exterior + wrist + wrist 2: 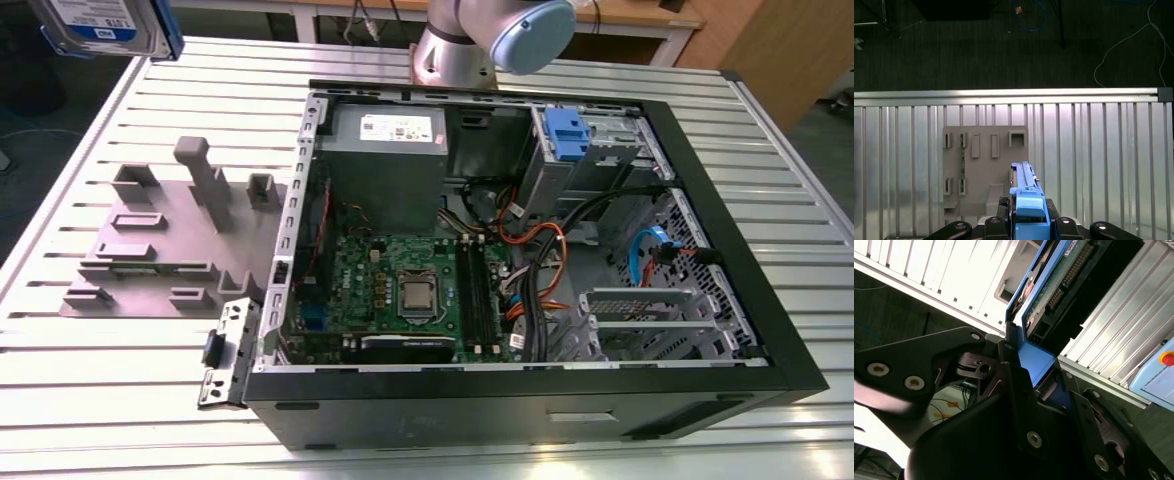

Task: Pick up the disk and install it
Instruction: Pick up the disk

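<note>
Table: a slatted metal table [120,400] spreads out below the gripper [1029,223]
Computer case: an open black computer case [787,330] lies flat on the table, well apart from the gripper, off toward the exterior view's right, with its motherboard and cables bare
Fixture: a grey fixture plate [985,170] with upright slots sits on the table beneath the gripper
Power supply: a grey power supply [384,170] with a white label sits inside the case, far from the gripper
Disk: the silver disk [94,25] in its blue carrier is lifted clear of the table and fixture, carried on edge in the gripper
Gripper: its black fingers [1014,390] are pinched tight on the carrier end of the disk, seen in both wrist views
Bracket: a lone blue bracket [566,135] rests in the case's drive bay, well away from the gripper
</note>
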You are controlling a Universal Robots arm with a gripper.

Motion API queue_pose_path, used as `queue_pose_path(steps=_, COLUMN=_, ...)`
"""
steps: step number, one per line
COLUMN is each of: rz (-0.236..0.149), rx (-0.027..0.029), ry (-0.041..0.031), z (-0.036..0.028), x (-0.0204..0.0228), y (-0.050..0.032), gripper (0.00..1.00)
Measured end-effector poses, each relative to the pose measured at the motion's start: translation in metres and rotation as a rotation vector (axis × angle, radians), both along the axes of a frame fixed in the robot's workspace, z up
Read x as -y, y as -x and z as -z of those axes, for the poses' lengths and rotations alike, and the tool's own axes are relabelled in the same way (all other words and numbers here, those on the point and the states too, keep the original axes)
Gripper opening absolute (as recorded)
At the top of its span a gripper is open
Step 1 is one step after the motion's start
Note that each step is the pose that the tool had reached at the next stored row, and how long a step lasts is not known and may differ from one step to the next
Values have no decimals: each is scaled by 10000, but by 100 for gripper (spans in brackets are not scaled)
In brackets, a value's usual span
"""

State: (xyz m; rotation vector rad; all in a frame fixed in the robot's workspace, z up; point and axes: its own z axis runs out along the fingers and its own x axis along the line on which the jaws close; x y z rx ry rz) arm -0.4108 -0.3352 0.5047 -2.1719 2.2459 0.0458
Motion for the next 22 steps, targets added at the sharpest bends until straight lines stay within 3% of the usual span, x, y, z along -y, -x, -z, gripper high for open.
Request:
queue_pose_path(steps=13, rz=0, rx=0, ry=1, z=0, x=11, y=-193, gripper=36)
queue_pose_path(steps=22, rz=14, rx=0, ry=1, z=2, x=137, y=-225, gripper=36)
